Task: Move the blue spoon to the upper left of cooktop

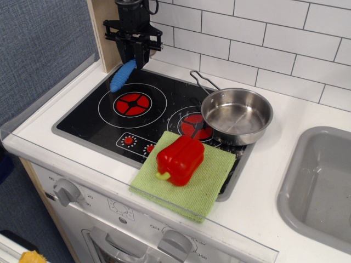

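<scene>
The blue spoon (122,75) shows only its ribbed blue handle, hanging tilted over the far left corner of the cooktop (88,118); its upper end is hidden inside the gripper. My gripper (133,57) is shut on the spoon's upper end, at the back left next to the wooden panel. I cannot tell if the handle's lower tip touches the cooktop. The cooktop is black and glossy with two red burners, the left one (131,103) uncovered.
A steel pan (236,114) with a wire handle sits just right of the right burner. A red pepper (180,159) lies on a green cloth (211,183) over the cooktop's front right. A grey sink (321,183) is at the right. White tiled wall stands behind.
</scene>
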Controlling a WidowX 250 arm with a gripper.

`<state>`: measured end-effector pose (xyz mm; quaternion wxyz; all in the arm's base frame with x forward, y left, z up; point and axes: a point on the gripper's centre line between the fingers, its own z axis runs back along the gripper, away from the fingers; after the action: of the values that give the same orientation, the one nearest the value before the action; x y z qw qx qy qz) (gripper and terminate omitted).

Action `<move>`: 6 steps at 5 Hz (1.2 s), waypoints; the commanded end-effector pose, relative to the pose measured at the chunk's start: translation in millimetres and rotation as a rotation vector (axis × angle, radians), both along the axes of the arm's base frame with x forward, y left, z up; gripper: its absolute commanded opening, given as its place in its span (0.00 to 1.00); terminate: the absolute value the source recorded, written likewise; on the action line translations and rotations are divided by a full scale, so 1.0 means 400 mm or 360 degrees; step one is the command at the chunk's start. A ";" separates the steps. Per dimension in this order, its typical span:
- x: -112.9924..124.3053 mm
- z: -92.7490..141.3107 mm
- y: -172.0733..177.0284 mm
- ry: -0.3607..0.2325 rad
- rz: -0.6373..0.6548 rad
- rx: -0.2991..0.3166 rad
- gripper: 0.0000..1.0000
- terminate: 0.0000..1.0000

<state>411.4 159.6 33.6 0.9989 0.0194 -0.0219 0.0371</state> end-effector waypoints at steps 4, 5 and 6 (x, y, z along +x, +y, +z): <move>0.006 0.049 0.000 -0.0088 -0.0098 0.0058 1.00 0.00; -0.008 0.100 -0.021 -0.0165 -0.0099 0.0023 1.00 0.00; -0.032 0.156 -0.040 -0.0241 -0.0089 -0.0012 1.00 0.00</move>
<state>395.9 142.6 64.6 0.9981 -0.0013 -0.0594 0.0136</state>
